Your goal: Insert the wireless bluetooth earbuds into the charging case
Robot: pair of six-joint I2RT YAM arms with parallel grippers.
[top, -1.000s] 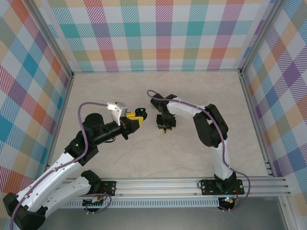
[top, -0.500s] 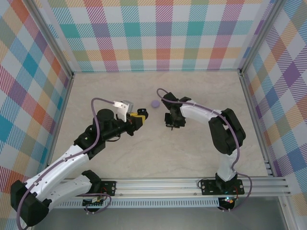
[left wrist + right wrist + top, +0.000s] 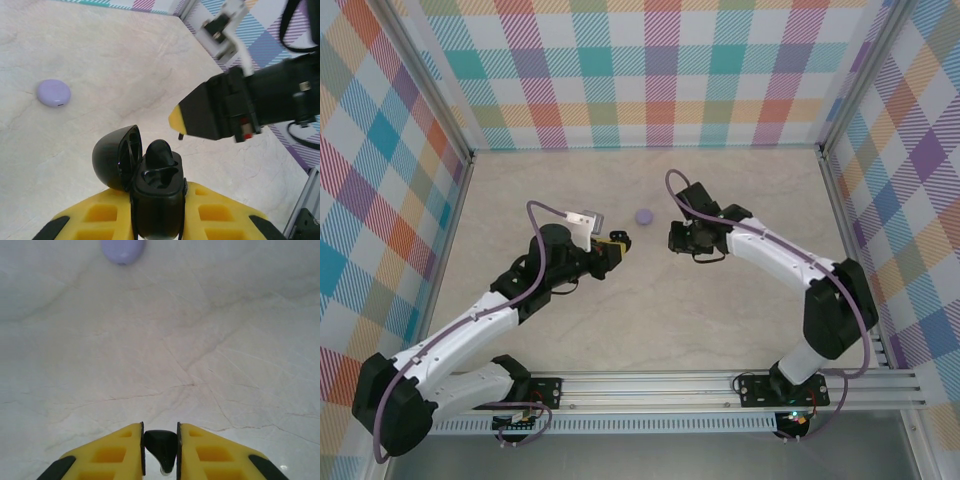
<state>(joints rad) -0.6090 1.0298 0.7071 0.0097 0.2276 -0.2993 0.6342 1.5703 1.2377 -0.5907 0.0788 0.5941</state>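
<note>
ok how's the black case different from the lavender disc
The black case is held in the left gripper with its lid hinged open; the lavender disc lies closed and flat on the table. The black case is dark; the lavender disc is pale. Both are small and rounded.

No legible text, brand, number or sign anywhere: plain black shell on the charging case (image 3: 157,200), plain lavender disc (image 3: 53,93), bare marbled bench (image 3: 720,300), checked walls (image 3: 660,70) without any lettering.

Overhead view onto the table (image 3: 720,320); wrist views low, close, probably one shared lavender disc (image 3: 644,215).
</note>
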